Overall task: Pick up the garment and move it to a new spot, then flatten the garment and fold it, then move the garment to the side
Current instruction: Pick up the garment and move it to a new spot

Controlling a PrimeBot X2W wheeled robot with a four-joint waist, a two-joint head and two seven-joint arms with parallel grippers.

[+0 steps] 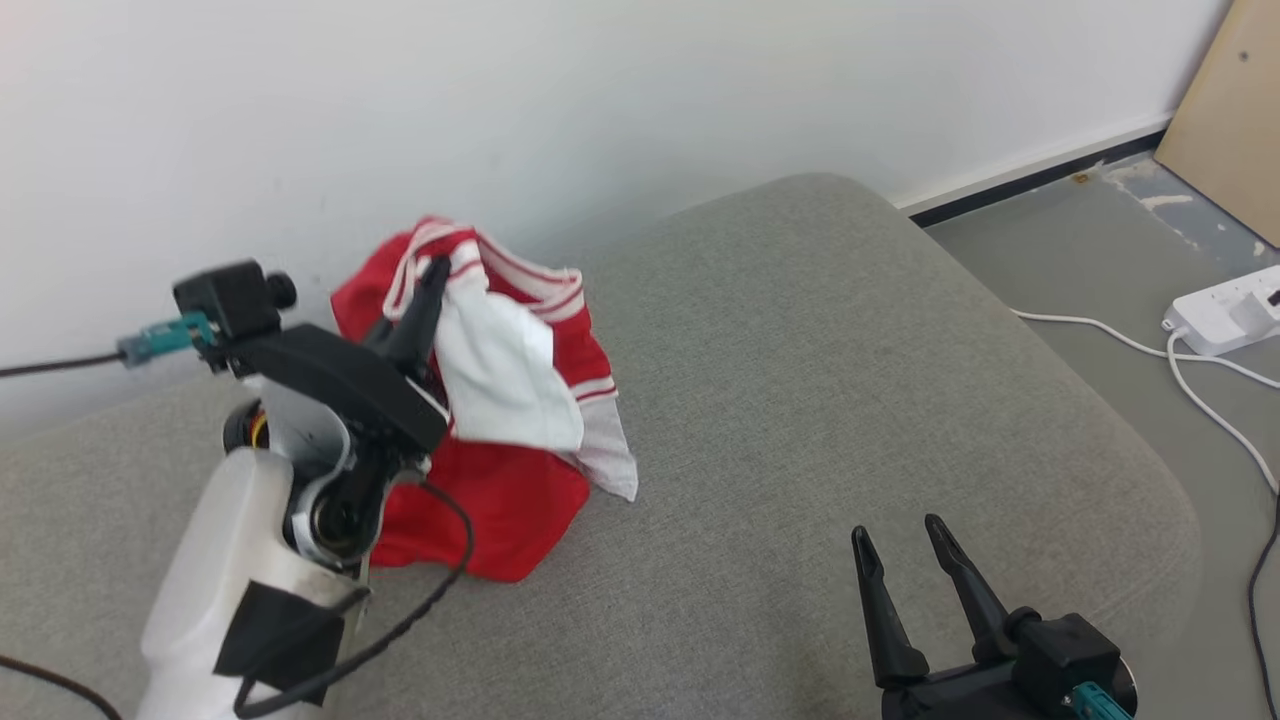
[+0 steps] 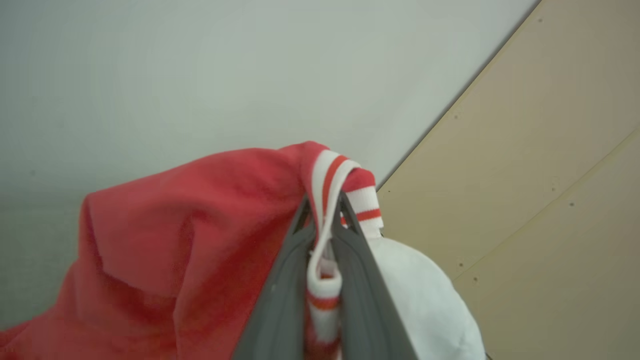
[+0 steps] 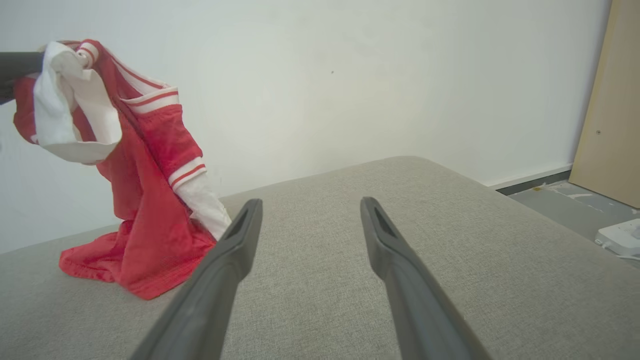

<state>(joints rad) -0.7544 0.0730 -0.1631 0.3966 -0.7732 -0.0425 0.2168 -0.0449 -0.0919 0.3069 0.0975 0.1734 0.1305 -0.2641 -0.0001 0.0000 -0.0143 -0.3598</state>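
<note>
You're pinching the red jersey's [image 1: 510, 490] striped trim in your left gripper [image 2: 323, 201] — it's hanging well left of your splayed, empty right gripper [image 1: 898, 530].

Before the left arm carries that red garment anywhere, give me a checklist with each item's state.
1. Left gripper shut on the striped trim of the garment: ok.
2. Garment lifted clear of the grey cushion: not ok, its lower part rests there.
3. Right gripper open and apart from the cloth: ok.
4. Bare cushion to the garment's right for a new spot: ok.
5. How many layers the fingers pinch: cannot tell.
</note>
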